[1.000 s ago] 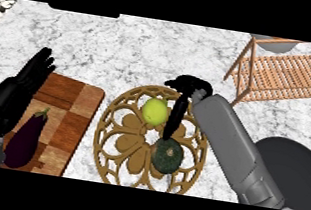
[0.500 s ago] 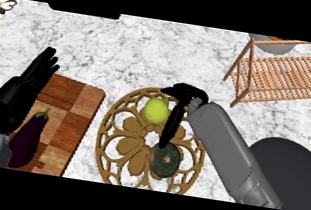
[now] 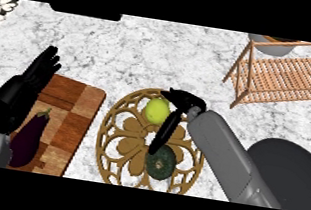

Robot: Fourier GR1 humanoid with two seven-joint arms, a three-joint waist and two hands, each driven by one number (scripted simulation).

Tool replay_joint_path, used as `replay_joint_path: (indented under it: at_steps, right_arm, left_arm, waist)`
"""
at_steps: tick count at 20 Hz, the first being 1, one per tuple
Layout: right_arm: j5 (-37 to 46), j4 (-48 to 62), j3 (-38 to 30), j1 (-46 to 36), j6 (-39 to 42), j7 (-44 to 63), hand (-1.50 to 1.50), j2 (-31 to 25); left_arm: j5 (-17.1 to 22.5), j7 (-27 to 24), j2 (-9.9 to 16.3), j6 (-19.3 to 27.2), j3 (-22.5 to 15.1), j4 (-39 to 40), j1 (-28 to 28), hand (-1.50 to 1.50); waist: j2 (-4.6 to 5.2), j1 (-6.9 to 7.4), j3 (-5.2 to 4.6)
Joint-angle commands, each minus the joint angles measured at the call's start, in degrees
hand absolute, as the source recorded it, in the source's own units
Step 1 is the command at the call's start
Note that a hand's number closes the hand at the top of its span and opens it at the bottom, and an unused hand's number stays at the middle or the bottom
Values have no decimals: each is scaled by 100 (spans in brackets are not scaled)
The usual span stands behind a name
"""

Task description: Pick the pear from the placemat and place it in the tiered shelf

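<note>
Now reaching for yellow-green pear (image 3: pixel 156 109) near round woven placemat's (image 3: pixel 120 137) far edge: right hand (image 3: pixel 183 101); left hand (image 3: pixel 32 78) open, resting.

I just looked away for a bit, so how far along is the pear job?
Nothing is delivered yet. The pear lies on the placemat, beside a dark green squash. The right hand is reaching for the pear. Lifting it and carrying it to the tiered shelf remain.

Bright, even light w/ no glare; soft shadow under tiered shelf (image 3: pixel 297 77), source approx. overhead.
</note>
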Motion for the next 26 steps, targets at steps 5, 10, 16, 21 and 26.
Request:
replay_joint_path:
  at_steps: [5,10,16,21,26]
  right_arm:
    - [870,419,356,346,-698,-669,150,98]
    - [1217,475,256,171,-1084,-953,150,55]
    - [1964,-347,376,837,-2050,-1529,150,-538]
    - [3303,-1911,1392,1607,-3053,-995,150,-1187]
    - [3233,-4158,1126,2503,-3708,-685,150,-1483]
  left_arm:
    - [65,-95,13,-160,193,56,45,0]
    - [277,-112,129,-363,393,-280,399,0]
    - [-98,-435,-166,-177,203,116,327,0]
    - [-79,-219,-38,-76,404,127,506,0]
    - [-62,-213,-88,-45,403,-56,624,0]
  waist:
    - [161,-8,37]
    - [153,31,37]
    - [128,-103,35]
    - [-48,-486,21]
    - [-60,-622,30]
